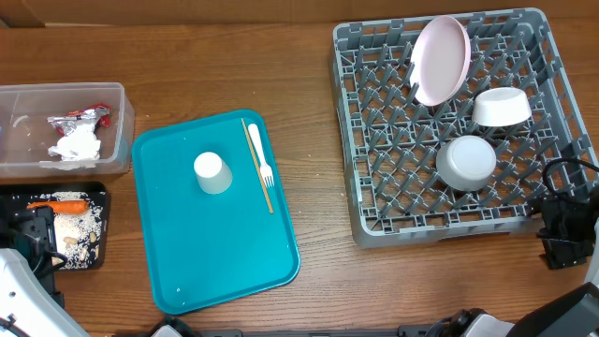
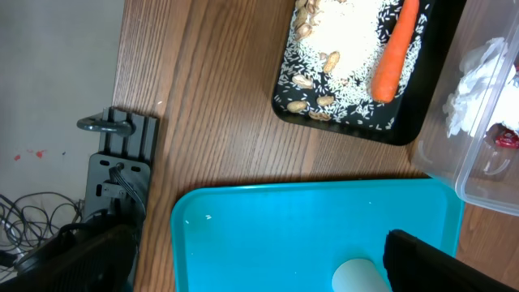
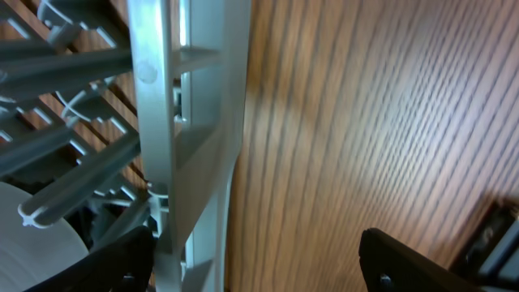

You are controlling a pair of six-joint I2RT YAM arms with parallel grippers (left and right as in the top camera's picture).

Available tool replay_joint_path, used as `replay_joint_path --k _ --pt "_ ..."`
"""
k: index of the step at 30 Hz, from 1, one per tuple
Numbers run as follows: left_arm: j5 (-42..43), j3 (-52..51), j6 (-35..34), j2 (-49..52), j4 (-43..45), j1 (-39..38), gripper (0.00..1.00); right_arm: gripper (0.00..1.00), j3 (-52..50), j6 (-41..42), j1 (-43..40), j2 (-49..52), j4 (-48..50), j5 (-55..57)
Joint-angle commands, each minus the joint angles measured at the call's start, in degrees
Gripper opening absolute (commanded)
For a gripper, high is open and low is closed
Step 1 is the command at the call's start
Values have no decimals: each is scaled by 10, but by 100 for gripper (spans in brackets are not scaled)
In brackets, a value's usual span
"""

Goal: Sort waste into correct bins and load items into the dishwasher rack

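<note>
The grey dishwasher rack [image 1: 374, 140] holds the pinkish plate [image 1: 440, 59] on edge and two white bowls [image 1: 502, 107] [image 1: 465, 161]. On the teal tray [image 1: 215, 253] stand the white cup [image 1: 212, 172] and the white fork [image 1: 259, 154] beside its wooden stick [image 1: 264, 192]. The clear tub [image 1: 117, 122] contains a foil wrapper [image 1: 80, 117] and the napkin [image 1: 77, 145]. The black tray [image 1: 101, 201] carries the carrot [image 1: 61, 204] and rice and nuts [image 1: 80, 234]. My left gripper [image 2: 255, 268] hangs open high above the table near the black tray. My right gripper [image 3: 272, 264] is open at the rack's front right corner, the rim [image 3: 195, 122] just inside its left finger.
A black clamp [image 2: 122, 150] grips the table edge near the teal tray's corner. The left arm's dark links [image 1: 33, 248] overlap the black tray's near side. Bare wood lies between the teal tray and the rack. The right arm [image 1: 566, 234] sits against the rack's right front.
</note>
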Motion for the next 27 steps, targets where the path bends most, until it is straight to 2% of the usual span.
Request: replay_joint_path --k 1,15,20,24,26,27 --pt "1 8 -10 -1 1 3 100 83 -4 12 0 0 -30 5" --pt "1 8 -10 -1 1 3 100 84 5 12 0 -15 -10 5" --pt "1 8 -10 -1 1 3 100 84 79 5 0 -27 -49 1" --pt "1 8 -10 -1 1 3 100 88 165 -84 0 -57 -83 -88" --pt "1 8 -10 -1 1 3 100 95 203 -145 0 -74 -96 -164" --pt "1 8 -10 -1 1 3 100 98 229 -199 0 -91 -104 -237"
